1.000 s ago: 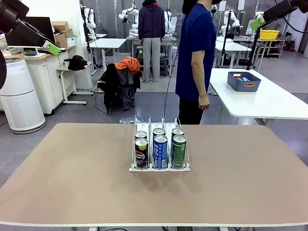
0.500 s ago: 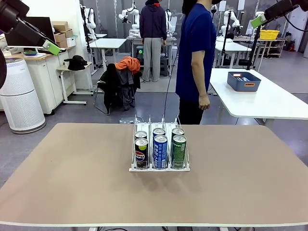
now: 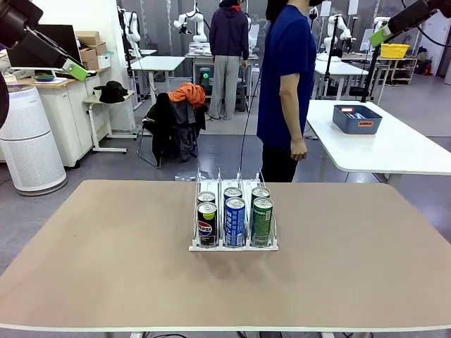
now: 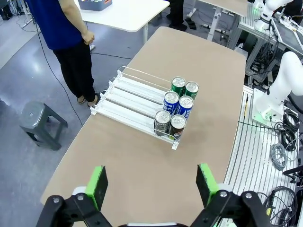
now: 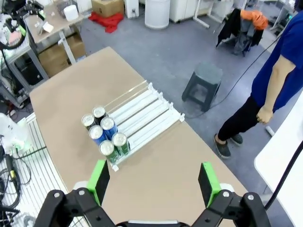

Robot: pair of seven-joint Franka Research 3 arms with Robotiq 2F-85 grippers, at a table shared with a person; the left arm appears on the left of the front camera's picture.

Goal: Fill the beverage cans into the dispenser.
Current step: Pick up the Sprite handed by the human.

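Sitting in dispenser (image 3: 232,248) — six beverage cans (image 3: 235,222), two per lane.

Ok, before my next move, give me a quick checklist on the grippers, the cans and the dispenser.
1. Left gripper open, holding nothing: ok.
2. Right gripper open, holding nothing: ok.
3. Six beverage cans upright, two per lane, at the front of the dispenser: ok.
4. Free lane space behind the cans: ok.
5. Person's hand away from the dispenser: ok.

Six upright cans (image 3: 235,222) at front of clear dispenser (image 4: 130,97)
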